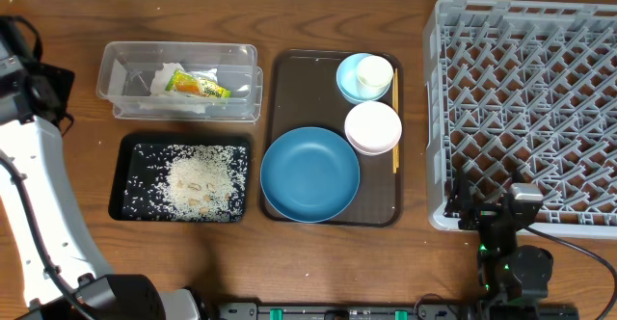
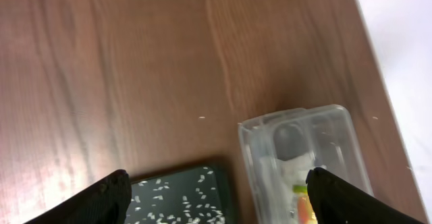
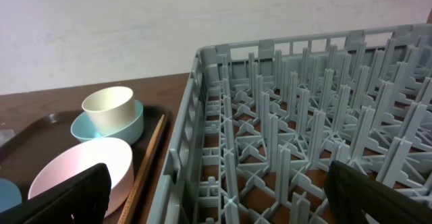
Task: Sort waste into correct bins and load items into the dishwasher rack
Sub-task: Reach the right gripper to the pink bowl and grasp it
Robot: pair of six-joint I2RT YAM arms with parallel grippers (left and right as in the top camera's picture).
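**Waste.** White rice grains (image 1: 193, 180): scattered and heaped in the black tray (image 1: 123, 145), front left of the bench (image 1: 289, 12). Crumpled napkin (image 1: 154, 79) and yellow-green wrapper (image 1: 198, 86): both inside the clear tub (image 1: 108, 69), just behind the black tray.

**Items.** All on the brown serving tray (image 1: 304, 89), between the bins and the rack. Blue plate (image 1: 309, 174): flat, at the front. White bowl (image 1: 373, 127): behind the plate, to the right. Light-blue bowl (image 1: 345, 84): back right corner, with the white cup (image 1: 374, 73) sitting inside it. Chopsticks (image 1: 394, 118): laid along the tray's right edge.

**Rack.** Grey dishwasher rack (image 1: 439, 118): right side of the bench.

**Left hand** (image 2: 219, 190): fingers spread wide, holding nothing, above the meeting corners of tub and black tray.

**Right hand** (image 3: 223, 193): fingers spread wide, holding nothing, at the rack's near left corner.
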